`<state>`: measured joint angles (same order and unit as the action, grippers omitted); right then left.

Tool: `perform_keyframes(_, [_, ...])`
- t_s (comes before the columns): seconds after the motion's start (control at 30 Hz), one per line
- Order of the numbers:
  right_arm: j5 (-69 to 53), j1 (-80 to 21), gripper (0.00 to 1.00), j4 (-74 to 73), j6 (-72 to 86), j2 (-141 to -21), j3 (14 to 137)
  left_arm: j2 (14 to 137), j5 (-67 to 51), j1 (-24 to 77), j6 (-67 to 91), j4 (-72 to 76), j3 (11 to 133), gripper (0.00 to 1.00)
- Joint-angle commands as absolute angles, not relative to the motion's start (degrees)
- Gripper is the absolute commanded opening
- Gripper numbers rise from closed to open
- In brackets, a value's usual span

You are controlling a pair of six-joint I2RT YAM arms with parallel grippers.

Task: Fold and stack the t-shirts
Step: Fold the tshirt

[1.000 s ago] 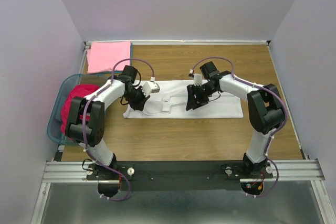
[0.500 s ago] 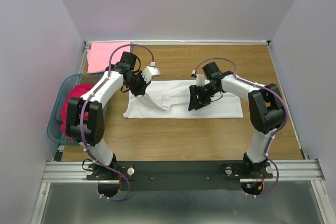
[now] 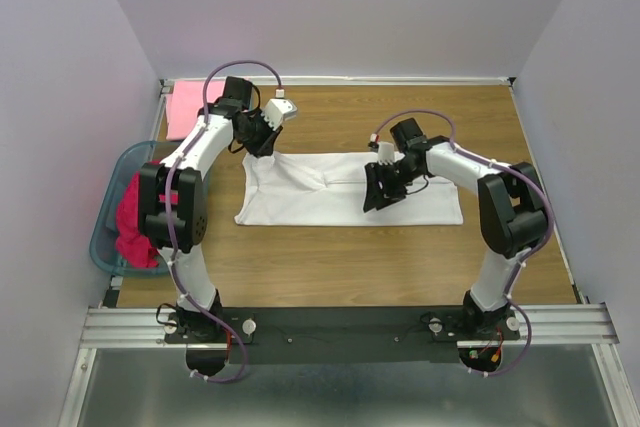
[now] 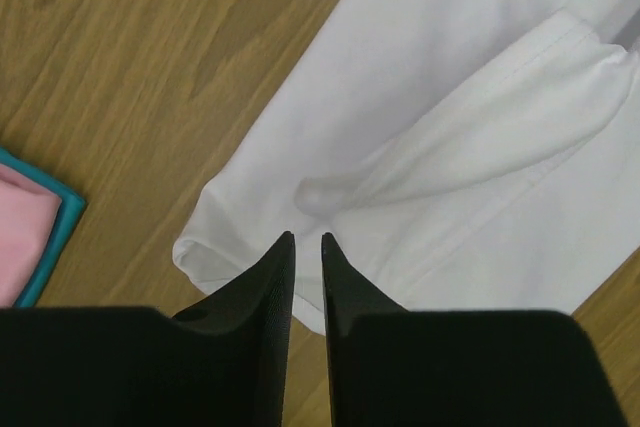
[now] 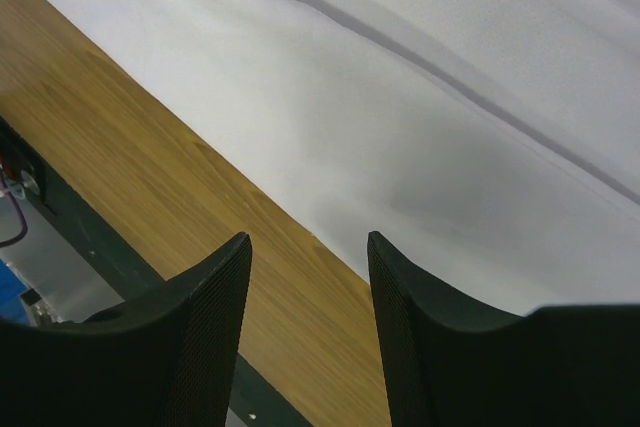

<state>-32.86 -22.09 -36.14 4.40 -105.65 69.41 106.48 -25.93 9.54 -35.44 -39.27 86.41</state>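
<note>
Cloth on the left side of the white t-shirt (image 3: 340, 202) is lying flatter than a second ago: the left claw (image 4: 304, 240) was sitting at the shirt's left end on a bunched fold and is now raised over the shirt's far-left corner. Its fingers are just parting, with a thin slit between them and nothing pinched, so I'm reading it as a release. Meanwhile the right claw (image 5: 308, 237) is keeping its spot over the shirt's middle near the front edge, fingers spread, gripping nothing. My read for the task: the white t-shirt is getting squared up into a long strip across the middle of the table (image 3: 330, 252), with one sleeve lying folded in over the body. Cross folds and stacking are still waiting. Counting three shirts: the white t-shirt on the table, one pink t-shirt (image 3: 188, 107) sitting folded flat at the far-left corner, and one magenta-red t-shirt (image 3: 128, 222) lying crumpled in the basket (image 3: 101, 232). One teal basket, at the table's left edge. Two arms, two claws, both empty.
</note>
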Motion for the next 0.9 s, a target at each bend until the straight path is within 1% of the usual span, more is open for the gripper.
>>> perform_keyframes(0.0, [-30.5, -21.4, 0.58, -37.8, 2.6, -102.4, 69.3, 107.1, -25.0, 8.3, -31.6, -36.2, 87.4, 0.38])
perform_keyframes(0.1, [-29.1, -20.2, 0.58, -38.2, 1.8, -100.6, 70.0, 104.5, -25.7, 7.5, -31.5, -35.8, 85.6, 0.45])
perform_keyframes(0.13, [-28.4, -19.8, 0.57, -38.2, 0.9, -100.0, 70.4, 103.5, -25.8, 7.5, -31.6, -35.4, 84.9, 0.45])
perform_keyframes(0.2, [-24.8, -18.7, 0.57, -38.8, -1.2, -99.8, 71.4, 100.6, -26.8, 7.5, -30.9, -35.1, 83.2, 0.44])
perform_keyframes(0.23, [-23.2, -18.5, 0.55, -38.9, -3.2, -99.9, 72.3, 99.9, -27.2, 7.6, -30.5, -35.2, 81.6, 0.4])
perform_keyframes(0.33, [-17.5, -17.0, 0.53, -38.9, -6.5, -101.7, 75.6, 98.0, -27.8, 9.3, -29.1, -35.1, 77.7, 0.35])
perform_keyframes(0.43, [-13.3, -15.7, 0.51, -39.1, -8.6, -105.0, 78.6, 96.4, -26.5, 13.1, -25.7, -31.7, 73.1, 0.35])
perform_keyframes(0.47, [-11.1, -15.3, 0.5, -39.2, -8.9, -106.2, 80.5, 96.9, -25.8, 14.9, -24.5, -30.9, 72.3, 0.35])
perform_keyframes(0.63, [-6.2, -14.1, 0.48, -39.1, -11.4, -112.3, 84.4, 100.5, -24.2, 17.6, -19.6, -29.7, 70.5, 0.34])
perform_keyframes(0.77, [-3.8, -12.9, 0.47, -39.2, -12.5, -115.5, 85.3, 100.7, -20.0, 19.6, -16.8, -27.4, 68.8, 0.34])
perform_keyframes(0.87, [-2.4, -12.0, 0.46, -39.2, -13.4, -117.0, 84.5, 102.6, -17.8, 20.3, -16.5, -26.9, 68.8, 0.33])
